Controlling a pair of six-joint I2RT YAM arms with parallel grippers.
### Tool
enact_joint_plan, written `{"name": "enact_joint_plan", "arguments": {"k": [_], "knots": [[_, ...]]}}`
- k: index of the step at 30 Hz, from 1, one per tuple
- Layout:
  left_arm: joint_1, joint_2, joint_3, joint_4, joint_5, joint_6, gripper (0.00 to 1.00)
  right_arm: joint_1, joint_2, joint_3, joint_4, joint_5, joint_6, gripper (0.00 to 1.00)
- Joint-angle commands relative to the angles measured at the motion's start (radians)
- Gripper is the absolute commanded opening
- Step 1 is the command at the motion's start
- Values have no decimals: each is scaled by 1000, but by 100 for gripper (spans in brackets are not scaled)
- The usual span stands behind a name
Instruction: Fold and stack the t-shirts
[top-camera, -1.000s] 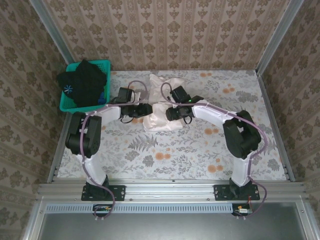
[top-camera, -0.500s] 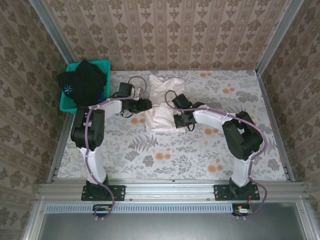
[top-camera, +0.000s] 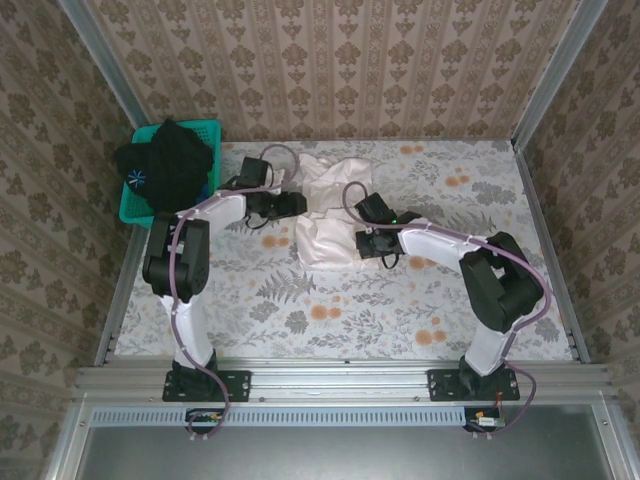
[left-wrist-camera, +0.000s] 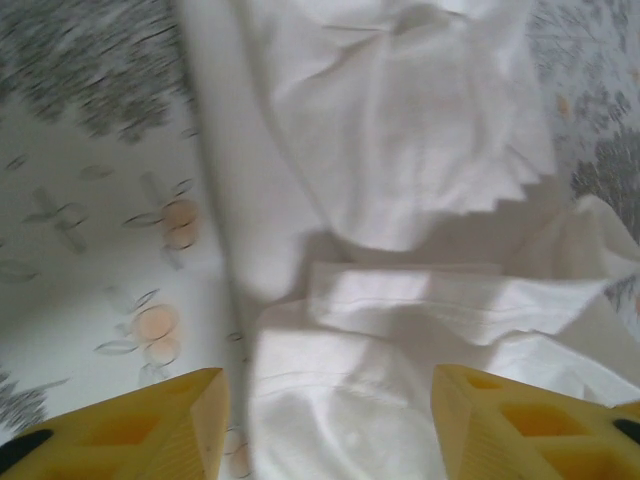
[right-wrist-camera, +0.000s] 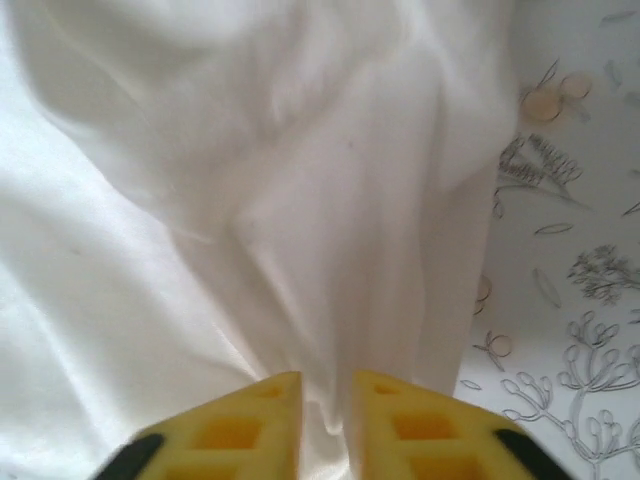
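Showing the white t-shirt (top-camera: 322, 230) lying rumpled, no print visible, on the far middle of the flowered counter (top-camera: 330, 310), with its long axis running from the near side toward the back wall. The two arms flank it. The left jaws stand at its left edge about midway along that axis, and the right jaws at its right edge closer to the near end, so each arm has its own side within reach and neither must cross the cloth. In the left wrist view the left jaws are spread wide and empty above a doubled hem, with the cloth extending ahead and to their right. In the right wrist view the right jaws are drawn almost together over a raised ridge of fabric running straight ahead of them. Whether they actually pinch that ridge cannot be told, as the gap is narrow and the frame soft. A dark t-shirt (top-camera: 165, 165) is heaped on the teal basket (top-camera: 128, 210) at the far left corner, well apart from the white one and nearer the left arm. Judged from this layout, the next fold calls for carrying a side edge inward across the short axis.
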Motion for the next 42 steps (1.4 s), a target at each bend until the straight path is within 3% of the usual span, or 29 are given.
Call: {"name": "enact_joint_plan", "arguments": {"k": [1, 5, 8, 12, 15, 20, 27, 29, 34, 37, 38, 40, 42], "knots": [[-43, -3, 33, -66, -32, 97, 65, -49, -12, 48, 6, -43, -4, 32], [-109, 20, 79, -88, -64, 253, 75, -92, 78, 104, 7, -90, -19, 36], [-164, 78, 149, -157, -82, 348, 77, -109, 121, 110, 48, -145, -23, 40], [-174, 137, 210, -197, -60, 381, 77, -124, 156, 112, 85, -183, -27, 37], [-173, 169, 239, -208, -62, 400, 75, -129, 173, 134, 76, -184, -41, 28], [-169, 243, 339, -283, -84, 413, 66, -134, 148, 155, 49, -178, -46, 0], [-145, 236, 328, -257, -97, 395, 61, -139, 70, 142, 16, -115, -41, 0], [-134, 251, 332, -254, -98, 387, 46, -150, 113, 164, -7, -100, -43, 0], [-101, 273, 332, -243, -61, 364, 21, -186, 164, 157, -38, -77, -14, 0], [-85, 270, 333, -232, -48, 352, 15, -189, 128, 117, -5, -91, -16, 0], [-86, 268, 343, -234, -37, 350, 21, -189, 119, 114, -2, -101, -18, 1], [-92, 265, 364, -233, -32, 343, 22, -185, 91, 95, 24, -131, -24, 11], [-108, 265, 402, -243, -36, 338, 23, -176, 50, 62, 68, -168, -14, 30]]}}
